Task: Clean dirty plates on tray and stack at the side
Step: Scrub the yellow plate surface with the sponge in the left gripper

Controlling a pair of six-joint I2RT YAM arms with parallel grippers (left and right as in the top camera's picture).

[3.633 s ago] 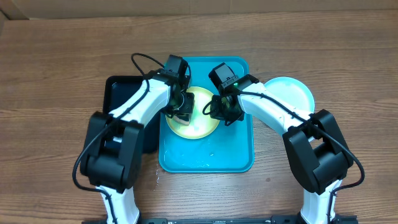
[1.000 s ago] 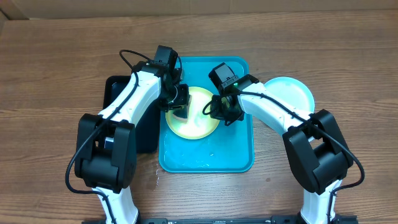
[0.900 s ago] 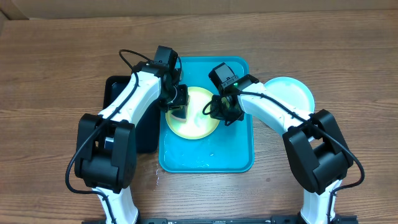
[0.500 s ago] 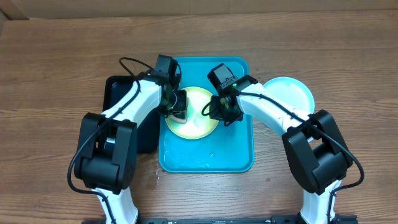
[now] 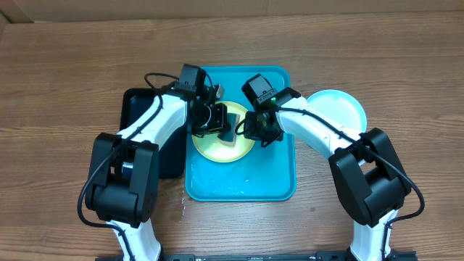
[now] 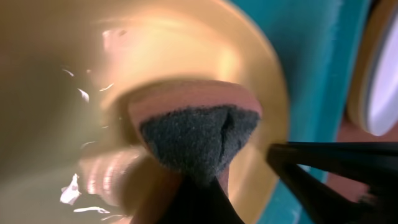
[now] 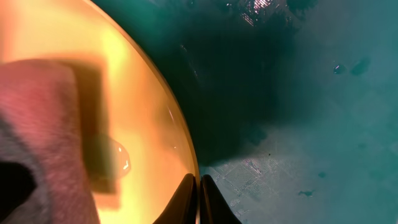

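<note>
Left gripper (image 5: pixel 217 123) closed on a sponge (image 6: pixel 199 134), which is held just above the yellow-green plate (image 5: pixel 214 149) in the tray (image 5: pixel 239 185). Right gripper (image 7: pixel 198 198) pinched shut on that plate's rim.

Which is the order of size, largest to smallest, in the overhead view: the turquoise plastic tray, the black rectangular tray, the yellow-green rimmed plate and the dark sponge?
1. turquoise plastic tray
2. black rectangular tray, though partly covered
3. yellow-green rimmed plate
4. dark sponge
</note>
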